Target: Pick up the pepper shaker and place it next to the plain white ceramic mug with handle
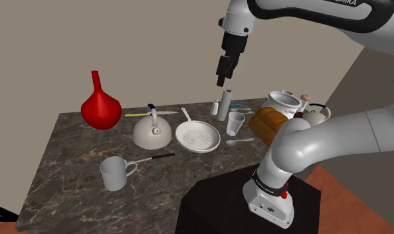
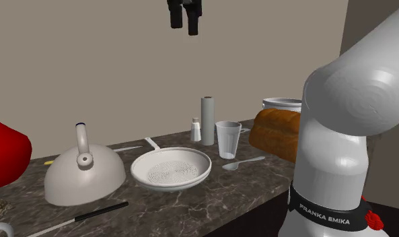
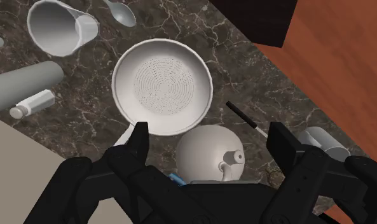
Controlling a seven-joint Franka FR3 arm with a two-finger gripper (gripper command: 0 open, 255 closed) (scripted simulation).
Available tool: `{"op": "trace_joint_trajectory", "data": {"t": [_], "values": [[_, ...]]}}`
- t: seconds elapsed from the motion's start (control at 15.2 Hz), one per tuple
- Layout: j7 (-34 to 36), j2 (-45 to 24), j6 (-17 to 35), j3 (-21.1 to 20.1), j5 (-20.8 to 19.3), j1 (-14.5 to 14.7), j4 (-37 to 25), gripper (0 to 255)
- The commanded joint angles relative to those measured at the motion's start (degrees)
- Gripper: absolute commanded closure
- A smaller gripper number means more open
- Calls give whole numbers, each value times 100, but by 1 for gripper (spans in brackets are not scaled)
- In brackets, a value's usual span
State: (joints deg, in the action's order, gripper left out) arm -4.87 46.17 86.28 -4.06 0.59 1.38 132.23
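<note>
A small white pepper shaker point(image 1: 215, 106) point(image 2: 196, 130) point(image 3: 33, 103) stands at the back of the dark marble table point(image 1: 62, 173), right beside a taller grey cylinder point(image 1: 223, 105) point(image 2: 208, 120) point(image 3: 21, 86). The plain white mug with handle point(image 1: 115, 173) point(image 3: 323, 143) sits near the table's front edge, toward the shoulder view's left. My black gripper point(image 1: 222, 84) point(image 2: 184, 28) point(image 3: 211, 137) hangs open and empty, high above the shaker and cylinder. Its fingers stand wide apart in the wrist view, over the kettle and the perforated pan.
A white kettle point(image 1: 153, 133), a perforated white pan point(image 1: 198, 136), a clear cup point(image 1: 236, 123) and a spoon point(image 1: 238, 141) fill the middle. A red vase point(image 1: 100, 106) stands back left; bread point(image 1: 268, 125) and a pot point(image 1: 283, 103) at the right. A black-handled knife point(image 1: 162, 157) lies near the mug.
</note>
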Motion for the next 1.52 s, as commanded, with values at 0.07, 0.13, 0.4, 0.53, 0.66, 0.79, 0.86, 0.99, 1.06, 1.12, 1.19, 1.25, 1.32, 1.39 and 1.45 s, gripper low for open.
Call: {"op": "trace_joint_trajectory", "data": {"t": [0.07, 0.13, 0.4, 0.53, 0.66, 0.79, 0.86, 0.99, 1.06, 1.12, 1.19, 1.25, 1.32, 1.39, 1.45], "values": [[-87, -36, 143, 84, -70, -36, 103, 0], [-172, -79, 287, 168, -140, -74, 199, 0], [-501, -326, 883, 509, -412, -234, 518, 0], [-661, -496, 1191, 681, -540, -318, 636, 0], [-816, -697, 1503, 854, -662, -401, 725, 0], [-969, -927, 1819, 1028, -775, -482, 786, 0], [-1044, -1053, 1977, 1115, -827, -520, 804, 0], [-1196, -1325, 2292, 1288, -920, -596, 819, 0], [-1272, -1472, 2449, 1375, -961, -631, 816, 0], [-1348, -1624, 2605, 1463, -998, -662, 804, 0], [-1425, -1782, 2760, 1549, -1029, -693, 785, 0], [-1503, -1946, 2912, 1635, -1054, -722, 759, 0], [-1582, -2115, 3063, 1721, -1074, -749, 725, 0], [-1663, -2290, 3212, 1806, -1086, -774, 684, 0], [-1746, -2469, 3357, 1890, -1091, -797, 635, 0]]}}
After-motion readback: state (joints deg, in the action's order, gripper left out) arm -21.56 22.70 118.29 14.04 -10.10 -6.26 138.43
